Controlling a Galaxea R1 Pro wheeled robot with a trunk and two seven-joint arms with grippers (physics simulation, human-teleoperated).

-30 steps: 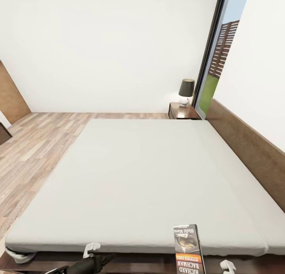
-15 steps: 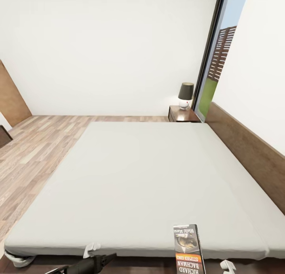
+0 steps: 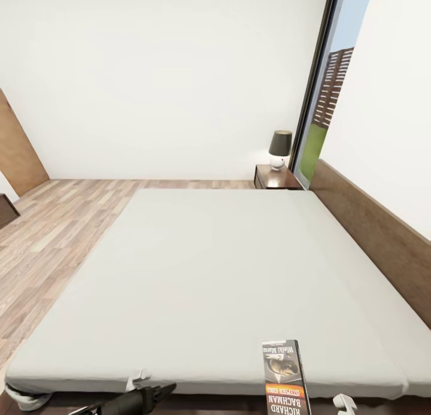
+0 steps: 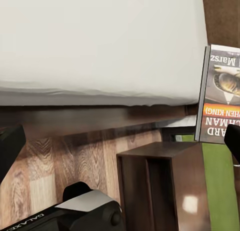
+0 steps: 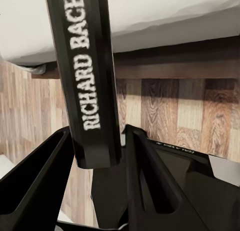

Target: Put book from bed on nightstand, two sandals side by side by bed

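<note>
Since a second ago the head camera has tipped slightly, so the far wall, lamp and nightstand sit lower in the picture, while the book (image 3: 285,377) keeps its place at the near edge.

From the head, the bed (image 3: 203,271) spreads pale grey across the room, its headboard (image 3: 371,235) along the right. The book is held roughly flat at the mattress's near edge, cover facing the camera, lettering upside down. A nightstand (image 3: 276,178) with a lamp (image 3: 279,148) sits at the far corner beside the window (image 3: 326,97). The wood floor (image 3: 54,235) runs along the bed's left.

From the left wrist, the left gripper (image 4: 120,146) has its dark fingertips at the picture's two edges, spread wide with nothing between them. Beyond lie the mattress edge, the bed frame, a second nightstand (image 4: 160,186), and the book.

From the right wrist, the right gripper (image 5: 95,161) has its two fingers closed against the book's spine (image 5: 87,71), apparently clamping its near end, though the contact itself is partly hidden.
</note>
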